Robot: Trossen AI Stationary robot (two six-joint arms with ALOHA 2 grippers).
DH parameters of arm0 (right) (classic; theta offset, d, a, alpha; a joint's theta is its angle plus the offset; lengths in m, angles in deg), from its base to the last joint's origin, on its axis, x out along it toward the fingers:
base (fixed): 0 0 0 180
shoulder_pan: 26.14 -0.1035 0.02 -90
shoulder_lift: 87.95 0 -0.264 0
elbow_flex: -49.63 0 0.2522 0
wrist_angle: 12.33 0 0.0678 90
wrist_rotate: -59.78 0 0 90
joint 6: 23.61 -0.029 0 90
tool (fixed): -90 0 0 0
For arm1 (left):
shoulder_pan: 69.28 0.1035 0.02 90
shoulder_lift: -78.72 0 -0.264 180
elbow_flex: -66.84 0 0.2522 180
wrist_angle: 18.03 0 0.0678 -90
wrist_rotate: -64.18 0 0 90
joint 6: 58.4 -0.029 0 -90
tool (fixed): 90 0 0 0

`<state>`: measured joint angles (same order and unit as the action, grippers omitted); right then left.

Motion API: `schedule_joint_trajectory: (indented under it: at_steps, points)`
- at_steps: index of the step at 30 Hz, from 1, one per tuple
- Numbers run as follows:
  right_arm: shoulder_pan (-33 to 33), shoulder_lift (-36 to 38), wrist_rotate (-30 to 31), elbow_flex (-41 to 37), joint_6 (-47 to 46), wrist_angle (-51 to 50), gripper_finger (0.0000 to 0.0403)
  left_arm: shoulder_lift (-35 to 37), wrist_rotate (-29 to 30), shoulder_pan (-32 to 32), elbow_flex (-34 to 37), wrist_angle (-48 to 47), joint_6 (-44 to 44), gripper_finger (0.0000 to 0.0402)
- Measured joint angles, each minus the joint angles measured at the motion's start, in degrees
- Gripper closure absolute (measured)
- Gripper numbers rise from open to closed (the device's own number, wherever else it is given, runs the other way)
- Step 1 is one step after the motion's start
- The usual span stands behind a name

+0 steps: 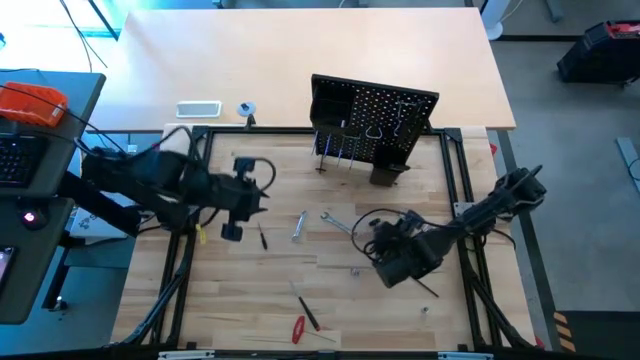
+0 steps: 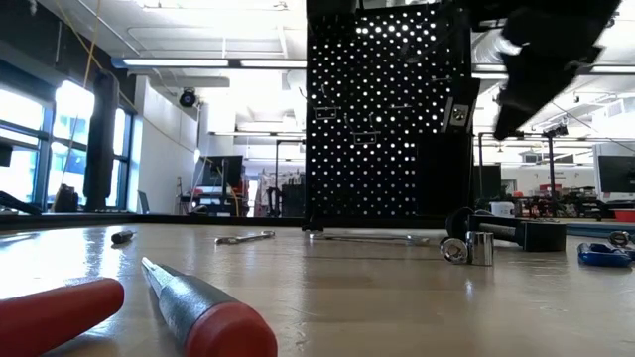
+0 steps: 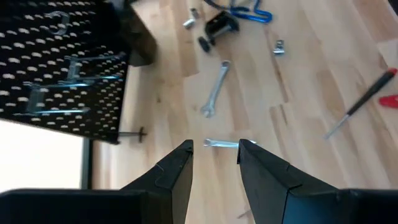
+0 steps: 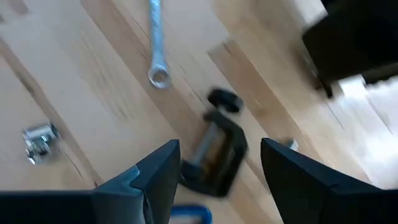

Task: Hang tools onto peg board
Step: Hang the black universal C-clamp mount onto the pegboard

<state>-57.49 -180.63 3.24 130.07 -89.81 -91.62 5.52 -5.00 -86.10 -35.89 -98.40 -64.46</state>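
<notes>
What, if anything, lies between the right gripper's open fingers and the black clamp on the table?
Nothing visible does. The right gripper hangs open above the black clamp; the wrench lies off to one side.

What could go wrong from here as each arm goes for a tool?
1. The right tool hangs open over a black clamp; its knob sticks out to one side, so an off-centre close could twist or flick it.
2. A socket and wrench lie nearby and could get knocked.
3. The left tool hangs open above a thin, flat wrench; the fingers may scrape the table or slip off.
</notes>
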Motion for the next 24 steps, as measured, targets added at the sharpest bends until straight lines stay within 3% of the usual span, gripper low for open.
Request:
schedule_joint_trajectory:
  at_steps: [5, 14, 19, 24]
  points:
    - [-3.04, 1.06, -3.11, 0.0, -8.51, -5.93, 0.0183, 3.61, -0.33, -2.08, 12.14, 10.43, 1.89, 0.028]
    - [-7.98, 1.06, -6.35, 0.0, -23.13, -11.46, 0.0183, 6.22, -4.67, -4.0, 36.41, 40.5, 2.87, 0.028]
    - [-9.11, 0.91, -6.35, -2.04, -28.74, -9.26, 0.0183, 6.2, -6.82, -4.0, 48.48, 60.58, 3.89, 0.028]
    - [-8.78, 0.87, -6.64, -8.77, -31.85, 0.0, 0.0183, 5.61, -6.82, -3.91, 58.24, 79.25, 5.9, 0.028]
